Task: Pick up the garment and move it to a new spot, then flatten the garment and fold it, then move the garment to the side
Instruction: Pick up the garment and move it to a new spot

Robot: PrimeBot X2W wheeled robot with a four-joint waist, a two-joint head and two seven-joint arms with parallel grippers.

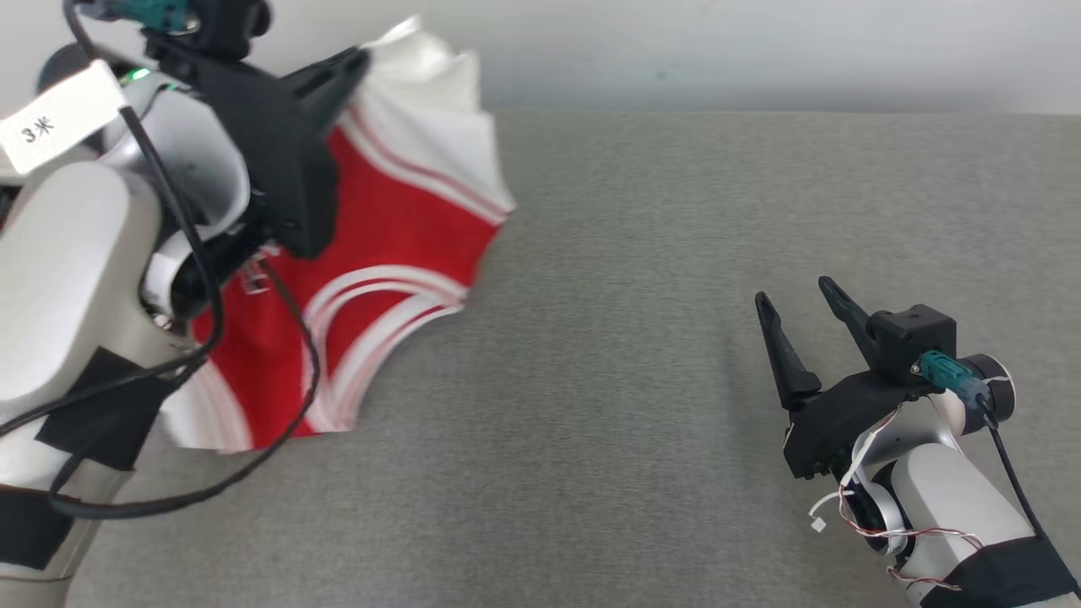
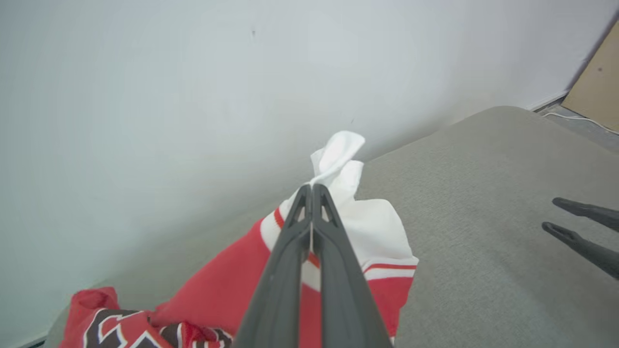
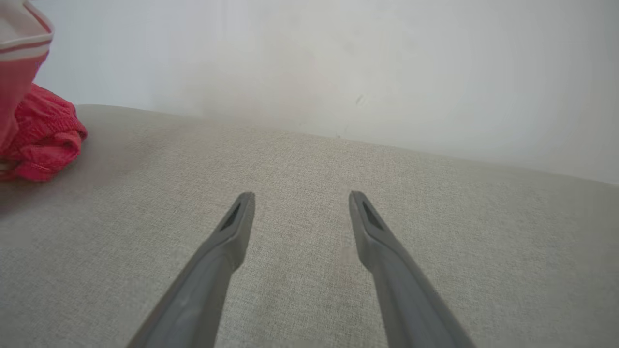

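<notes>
The garment (image 1: 397, 228) is red with white stripes and white edges. It hangs lifted at the upper left of the head view, pinched at a white corner by my left gripper (image 1: 359, 63), which is shut on it. In the left wrist view the closed fingers clamp the white cloth (image 2: 338, 159) at their tips (image 2: 312, 186), and the rest of the garment (image 2: 217, 290) trails down to the grey surface. My right gripper (image 1: 794, 295) stands open low at the right, holding nothing. Between its spread fingers (image 3: 300, 195) lies bare fabric, with a bunched red part of the garment (image 3: 38, 140) at the far left.
A grey fabric-covered surface (image 1: 642, 338) spreads under both arms, ending at a pale wall (image 1: 760, 51) behind. A tan board (image 2: 597, 82) and a white cable on the floor show beyond the surface's far corner. My right gripper's fingers (image 2: 580, 227) show at the left wrist view's right edge.
</notes>
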